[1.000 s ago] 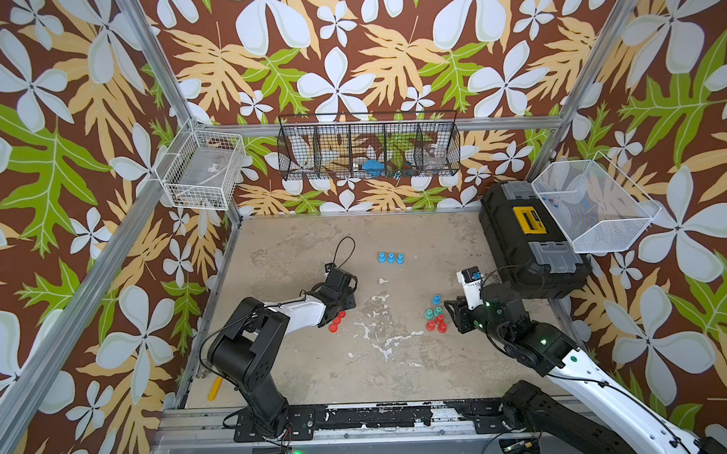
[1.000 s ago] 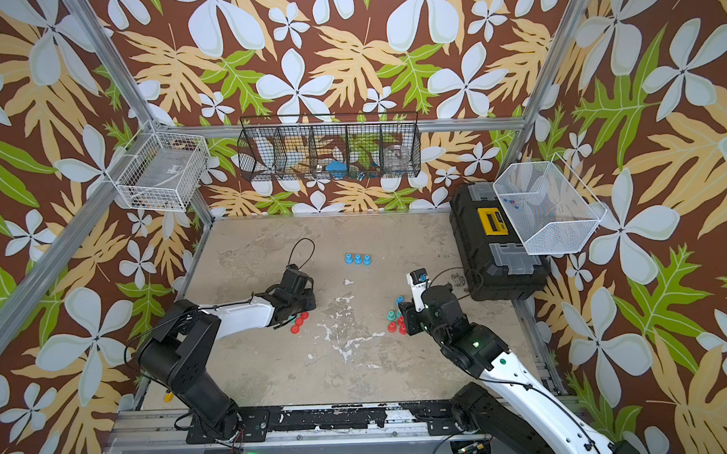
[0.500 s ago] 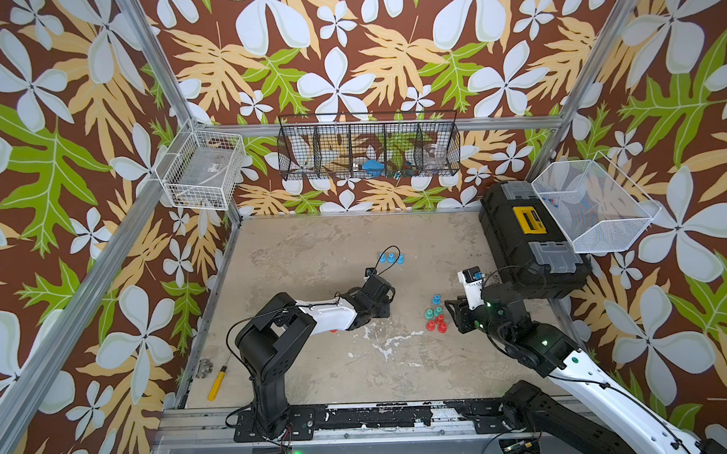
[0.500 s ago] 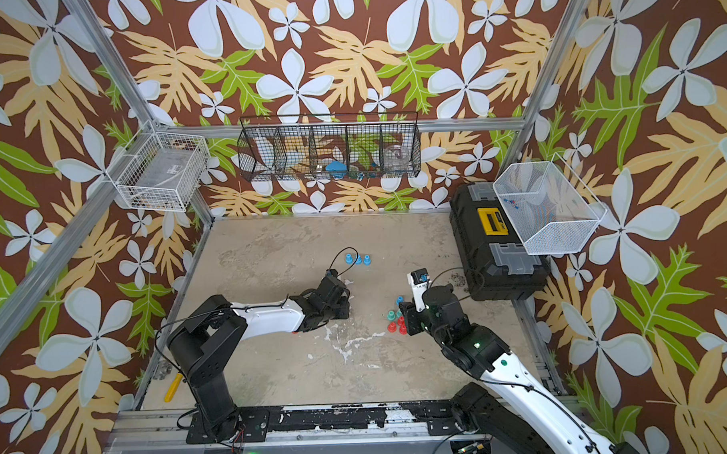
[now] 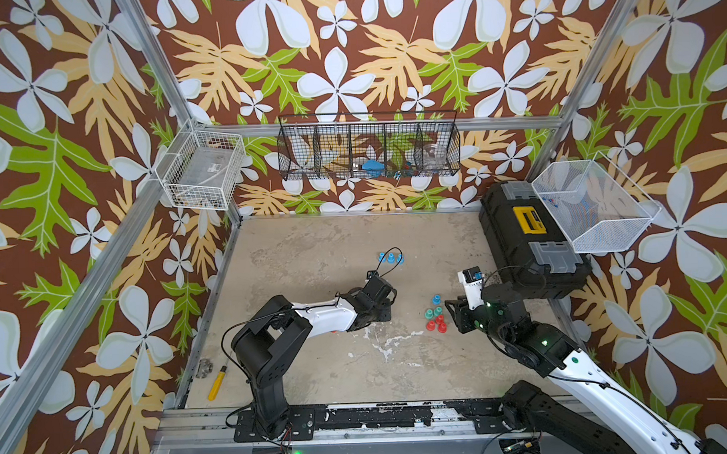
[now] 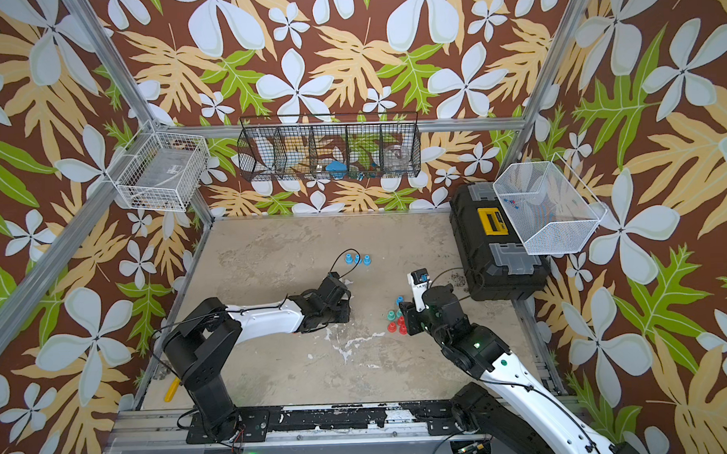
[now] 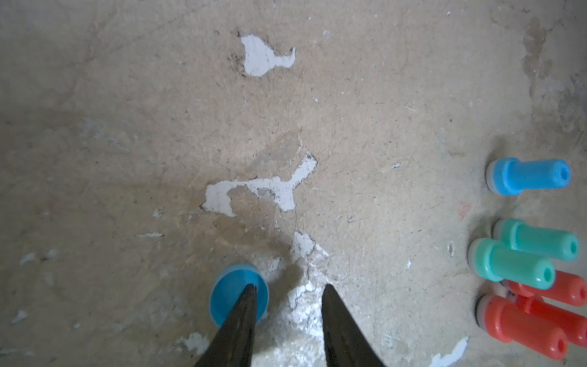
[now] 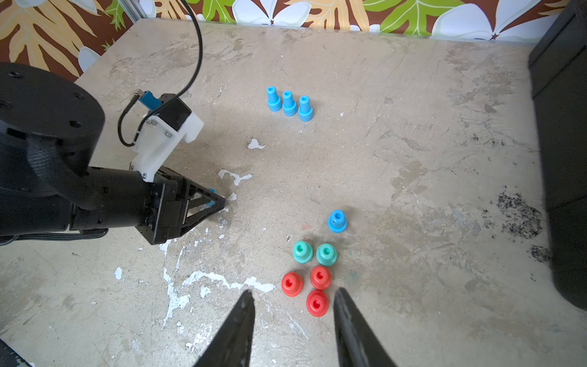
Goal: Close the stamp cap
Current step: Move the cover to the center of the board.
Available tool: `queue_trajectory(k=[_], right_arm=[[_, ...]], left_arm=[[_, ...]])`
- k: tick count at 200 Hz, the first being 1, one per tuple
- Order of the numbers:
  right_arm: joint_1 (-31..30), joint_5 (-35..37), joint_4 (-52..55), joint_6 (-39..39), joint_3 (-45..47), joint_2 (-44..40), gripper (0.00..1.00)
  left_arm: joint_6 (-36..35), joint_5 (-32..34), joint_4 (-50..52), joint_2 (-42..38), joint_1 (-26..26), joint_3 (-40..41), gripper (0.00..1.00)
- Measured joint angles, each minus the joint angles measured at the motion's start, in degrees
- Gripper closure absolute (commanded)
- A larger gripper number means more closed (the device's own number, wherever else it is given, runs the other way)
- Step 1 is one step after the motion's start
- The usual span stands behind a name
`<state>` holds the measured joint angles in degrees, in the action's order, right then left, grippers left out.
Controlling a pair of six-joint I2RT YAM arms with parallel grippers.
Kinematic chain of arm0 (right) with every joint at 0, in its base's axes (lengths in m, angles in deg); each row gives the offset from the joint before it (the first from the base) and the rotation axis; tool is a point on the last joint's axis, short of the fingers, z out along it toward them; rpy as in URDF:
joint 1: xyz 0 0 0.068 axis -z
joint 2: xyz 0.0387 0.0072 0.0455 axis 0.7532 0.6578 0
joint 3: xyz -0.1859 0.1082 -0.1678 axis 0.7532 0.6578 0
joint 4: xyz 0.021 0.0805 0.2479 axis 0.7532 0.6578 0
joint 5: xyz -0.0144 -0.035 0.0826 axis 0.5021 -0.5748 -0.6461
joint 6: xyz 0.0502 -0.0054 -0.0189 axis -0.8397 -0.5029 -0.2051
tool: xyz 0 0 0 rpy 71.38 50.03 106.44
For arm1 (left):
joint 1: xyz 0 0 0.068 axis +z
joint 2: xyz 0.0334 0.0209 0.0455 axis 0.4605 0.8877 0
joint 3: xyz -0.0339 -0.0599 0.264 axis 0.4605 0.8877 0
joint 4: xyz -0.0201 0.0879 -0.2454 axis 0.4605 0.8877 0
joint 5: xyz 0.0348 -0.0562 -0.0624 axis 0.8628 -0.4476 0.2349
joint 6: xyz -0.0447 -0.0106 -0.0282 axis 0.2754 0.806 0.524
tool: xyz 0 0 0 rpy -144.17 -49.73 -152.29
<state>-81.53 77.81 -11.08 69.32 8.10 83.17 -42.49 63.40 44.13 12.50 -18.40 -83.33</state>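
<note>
No legible text in any view; yellow label (image 5: 529, 221) on lid of black toolbox (image 5: 512, 252) carries dark print, too small to read in both top views; white sticker (image 5: 212, 166) inside white wire basket (image 5: 194, 197) on the left wall shows a few dark marks, unreadable; camera module (image 6: 419, 277) on the right wrist has tiny specks on its face, too blurred to tell if lettering.

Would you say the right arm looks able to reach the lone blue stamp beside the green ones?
Probably yes: the blue stamp stands upright near the open right claw, though green stamps and red stamps crowd the direct path.
</note>
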Motion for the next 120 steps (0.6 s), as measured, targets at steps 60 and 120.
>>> queue_trajectory(k=[60, 120], right_arm=[[0.00, 0.26, 0.00, -0.15, -0.02, 1.42, 0.58], [1.62, 1.05, 0.02, -0.31, -0.85, 5.95, 0.57]], left_arm=[[-0.20, -0.02, 1.57, -4.46, -0.24, 1.31, 0.63], [-2.80, 0.31, 2.71, -22.05, -0.24, 7.28, 0.61]])
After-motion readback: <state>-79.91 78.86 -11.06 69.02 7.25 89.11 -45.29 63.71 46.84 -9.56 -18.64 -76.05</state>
